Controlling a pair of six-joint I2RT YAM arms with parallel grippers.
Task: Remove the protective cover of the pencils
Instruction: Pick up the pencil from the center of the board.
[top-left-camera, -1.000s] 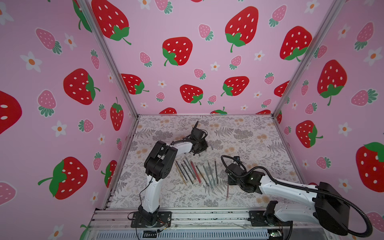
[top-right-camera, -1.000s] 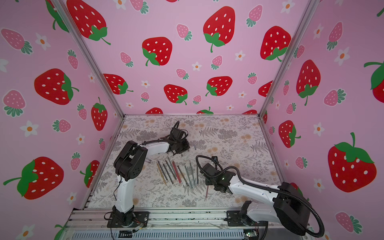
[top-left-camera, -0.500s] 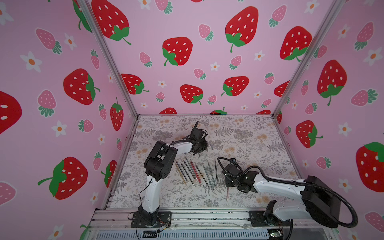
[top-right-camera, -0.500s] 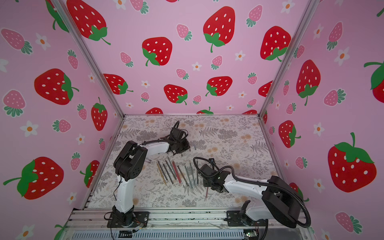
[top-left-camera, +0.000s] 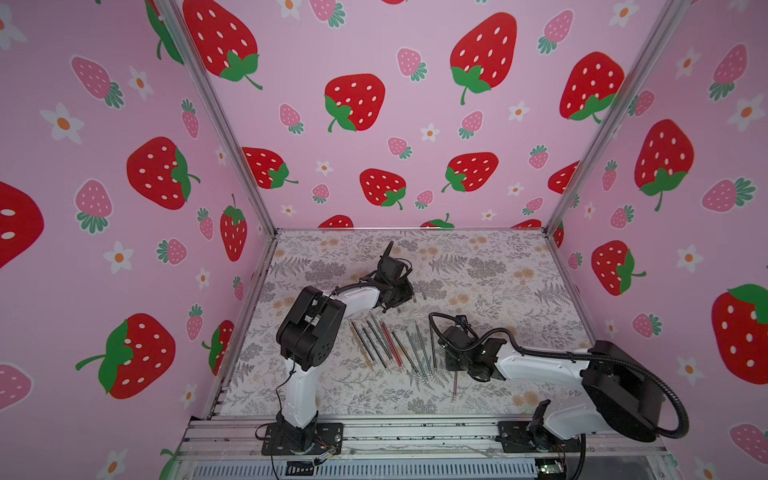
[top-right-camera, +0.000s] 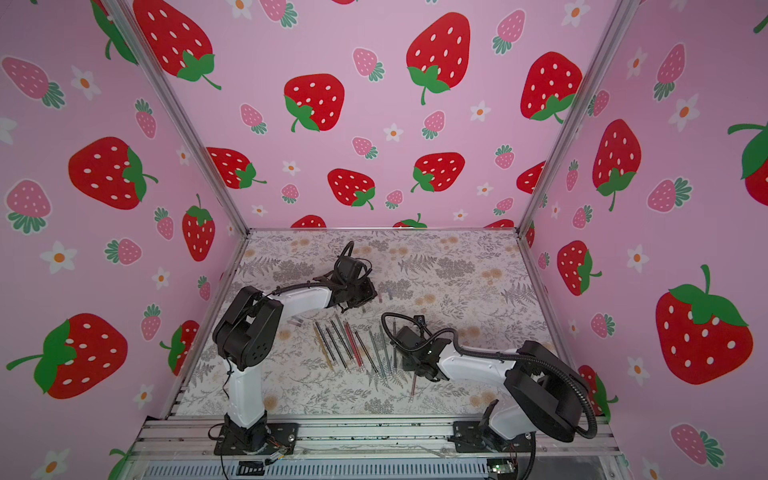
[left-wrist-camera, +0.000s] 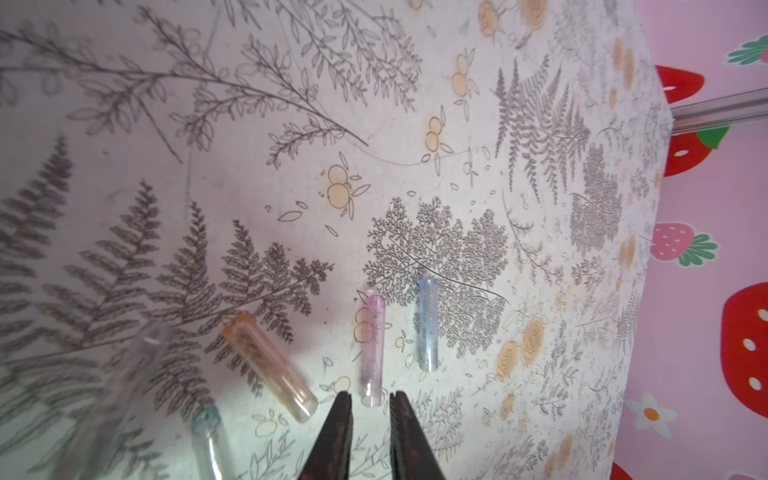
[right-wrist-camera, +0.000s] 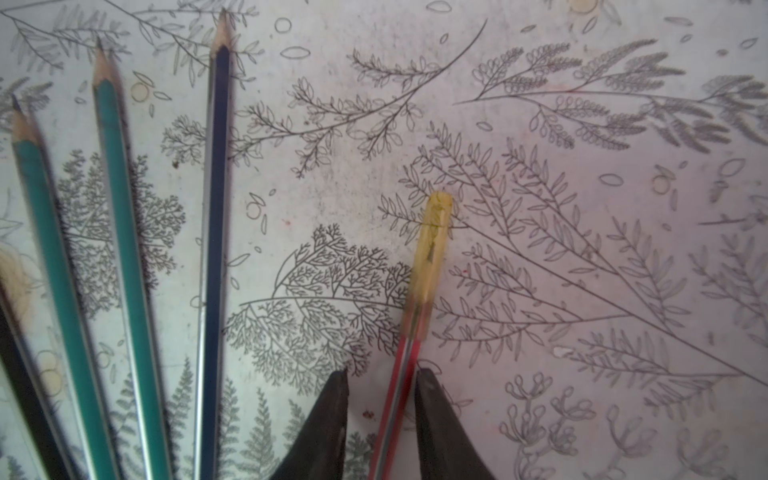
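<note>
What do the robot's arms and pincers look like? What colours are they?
The left arm and the right arm each have smooth white sections joined by chunky black joints. A thick ribbed black cable loops beside the right arm; thinner black wires run along the left. The left pincer and the right pincer each have two dark, wedge-shaped fingers.

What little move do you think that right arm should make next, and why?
Probably closing the right pincer on the red pencil. Its jaws stand open on either side of the shaft, and the yellow cover sits on the tip, while the green pencils nearby already show bare points.
</note>
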